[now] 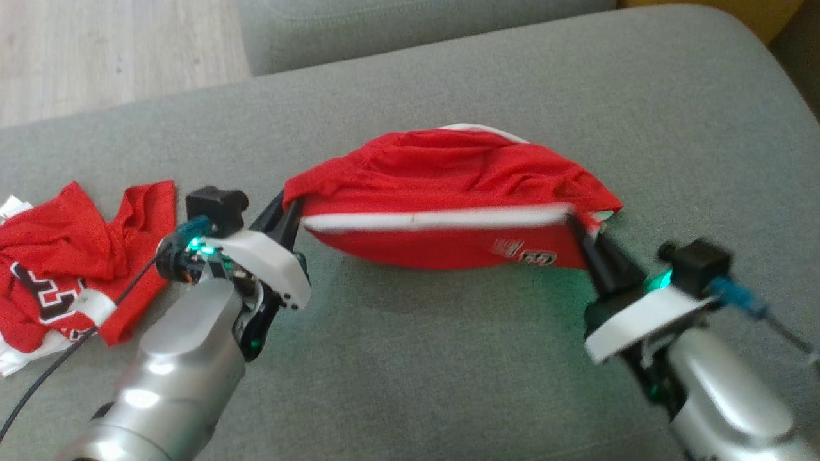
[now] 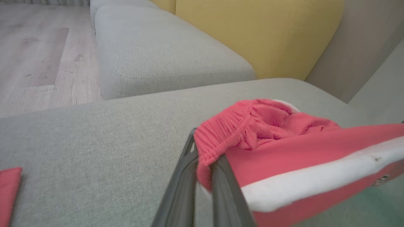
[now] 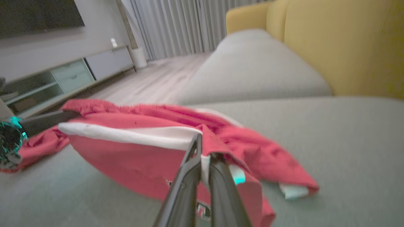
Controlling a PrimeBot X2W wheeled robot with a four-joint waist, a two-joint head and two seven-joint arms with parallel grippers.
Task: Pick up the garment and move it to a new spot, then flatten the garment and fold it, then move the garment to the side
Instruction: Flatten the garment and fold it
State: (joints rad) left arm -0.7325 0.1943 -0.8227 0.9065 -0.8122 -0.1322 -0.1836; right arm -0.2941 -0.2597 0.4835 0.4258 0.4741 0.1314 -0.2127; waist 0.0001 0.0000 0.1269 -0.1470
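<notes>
We have the thin red fabric shorts with a white stripe [image 1: 448,169] strung between both jaws, sagging over the grey fabric sofa cushion [image 1: 435,371]. They look light, floppy and a bit slick, so edges probably grip best. The left gripper [image 1: 290,208] pinches the elastic waistband and the right gripper [image 1: 578,232] pinches the opposite end.

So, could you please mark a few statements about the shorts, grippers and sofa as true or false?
1. The left gripper and right gripper are each shut on the red shorts. True.
2. The red shorts lie neatly folded. False: they hang bunched between the grippers.
3. A second red garment lies at the robot's left. True.
4. The cushion beneath is yellow. False: it is grey; the backrest is yellow.
</notes>
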